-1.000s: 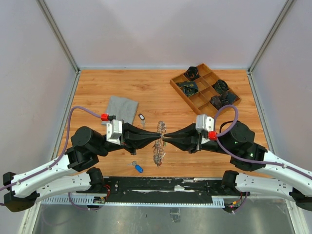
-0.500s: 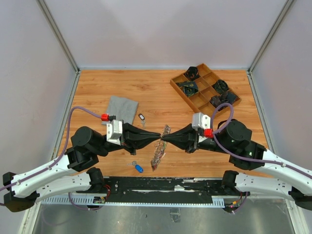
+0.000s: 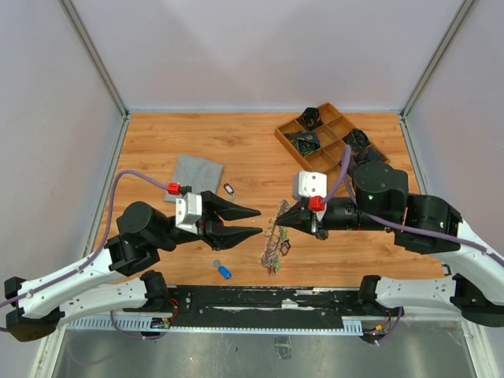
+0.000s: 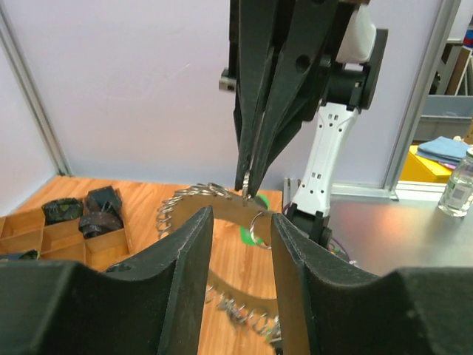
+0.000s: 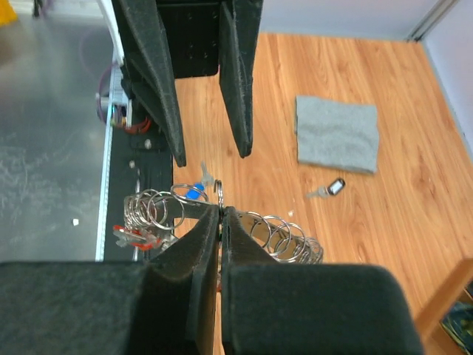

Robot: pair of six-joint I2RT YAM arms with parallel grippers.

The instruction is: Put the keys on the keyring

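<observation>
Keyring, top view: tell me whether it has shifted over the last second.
Yes. The keyring has shifted right, away from the blue-tagged key on the table, carried by the right hand.

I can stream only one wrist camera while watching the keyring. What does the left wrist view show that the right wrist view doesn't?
Only the left wrist view: the right hand from outside, pointing down and pinched shut on the keyring, plus the wooden tray and a green tag.
Only the right wrist view: the left hand, open and holding nothing, the grey cloth, a black-tagged key and a blue-tagged key.
Both: the keyring and the wooden tabletop.
</observation>
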